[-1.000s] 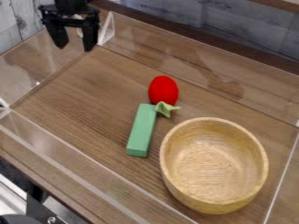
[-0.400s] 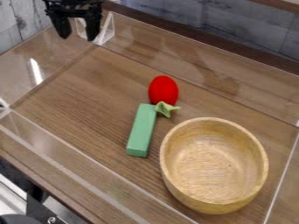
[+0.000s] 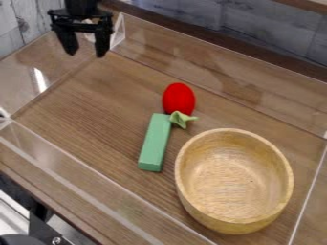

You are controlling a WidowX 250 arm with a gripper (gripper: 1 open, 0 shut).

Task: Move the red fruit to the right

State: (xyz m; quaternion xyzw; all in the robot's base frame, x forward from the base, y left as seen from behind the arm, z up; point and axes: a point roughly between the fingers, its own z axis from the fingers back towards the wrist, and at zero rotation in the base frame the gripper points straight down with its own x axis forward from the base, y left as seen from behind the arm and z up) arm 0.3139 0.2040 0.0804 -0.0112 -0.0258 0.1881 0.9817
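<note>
The red fruit (image 3: 179, 97) is a small matte red egg shape with a green leafy stem at its lower right, lying near the middle of the wooden table. My gripper (image 3: 80, 49) hangs at the far left corner, well away from the fruit, up and to its left. Its two dark fingers point down and stand apart, open, with nothing between them.
A long green block (image 3: 156, 142) lies just below the fruit, touching its stem. A large wooden bowl (image 3: 234, 216) sits at the front right. Clear plastic walls (image 3: 38, 81) fence the table on all sides.
The gripper rose slightly toward the back left corner, then came down again a little. The fruit, block and bowl have not moved.
</note>
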